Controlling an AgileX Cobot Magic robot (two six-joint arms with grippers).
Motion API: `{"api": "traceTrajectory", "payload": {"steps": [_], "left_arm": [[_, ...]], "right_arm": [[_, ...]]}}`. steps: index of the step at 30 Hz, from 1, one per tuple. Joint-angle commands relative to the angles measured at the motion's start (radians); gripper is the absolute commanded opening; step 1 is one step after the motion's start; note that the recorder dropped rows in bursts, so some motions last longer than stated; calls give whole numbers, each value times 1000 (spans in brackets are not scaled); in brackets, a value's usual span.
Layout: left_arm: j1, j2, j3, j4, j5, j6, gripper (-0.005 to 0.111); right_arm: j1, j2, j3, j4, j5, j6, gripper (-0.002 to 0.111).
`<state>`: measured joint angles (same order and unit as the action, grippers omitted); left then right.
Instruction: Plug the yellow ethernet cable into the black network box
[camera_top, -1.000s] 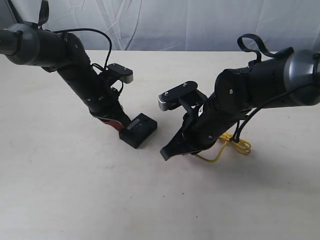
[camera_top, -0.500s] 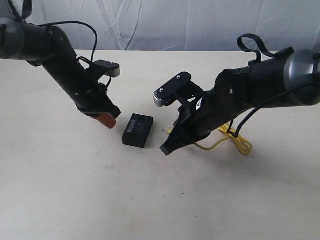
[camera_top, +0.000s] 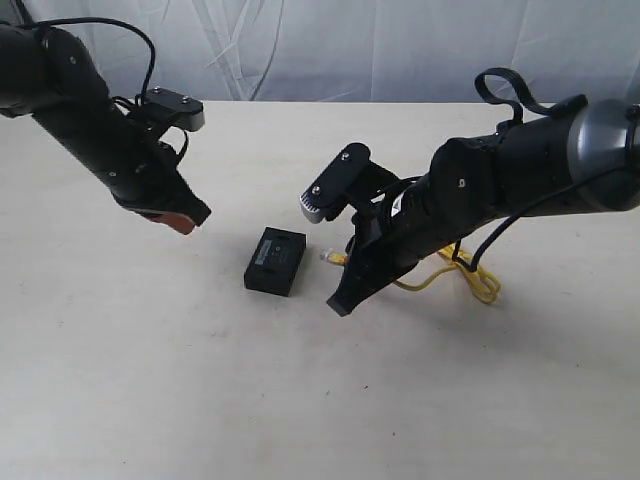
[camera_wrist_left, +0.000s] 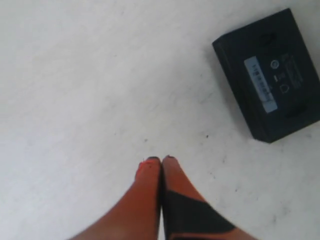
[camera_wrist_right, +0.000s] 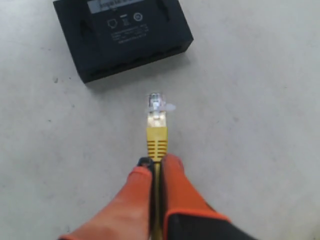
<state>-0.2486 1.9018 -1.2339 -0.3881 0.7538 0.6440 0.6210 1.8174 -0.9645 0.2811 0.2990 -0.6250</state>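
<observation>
The black network box (camera_top: 275, 262) lies flat on the pale table, label side up, and shows in the left wrist view (camera_wrist_left: 270, 75) and the right wrist view (camera_wrist_right: 122, 35). My right gripper (camera_wrist_right: 157, 164) is shut on the yellow ethernet cable (camera_wrist_right: 156, 137) just behind its boot. The clear plug (camera_wrist_right: 157, 105) points at the box's side, a short gap away. In the exterior view this gripper (camera_top: 341, 296) hangs right of the box, and the cable's loop (camera_top: 470, 275) trails behind the arm. My left gripper (camera_top: 193, 220) is shut and empty (camera_wrist_left: 161, 160), well left of the box.
The pale table (camera_top: 150, 380) stretches around the box. A white cloth backdrop (camera_top: 380, 50) hangs behind the table's far edge. The right arm's bulk (camera_top: 520, 180) and its black wiring sit above the cable loop.
The left gripper has left the box and drawn back up and to the left. The box now lies flat. The right gripper has brought the plug nearer to the box.
</observation>
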Motion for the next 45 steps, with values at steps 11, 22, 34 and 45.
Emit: {"api": "traceTrajectory", "payload": {"steps": [11, 22, 34, 45], "left_arm": [[8, -190, 87, 60, -94, -64, 0], [8, -140, 117, 43, -158, -60, 0], [8, -63, 117, 43, -163, -60, 0], [8, 36, 117, -60, -255, -58, 0]], "right_arm": [[-2, 17, 5, 36, -10, -29, -1], [26, 85, 5, 92, -54, -107, -1], [123, 85, 5, 94, -124, -109, -1], [126, 85, 5, 128, -146, -109, -1]]}}
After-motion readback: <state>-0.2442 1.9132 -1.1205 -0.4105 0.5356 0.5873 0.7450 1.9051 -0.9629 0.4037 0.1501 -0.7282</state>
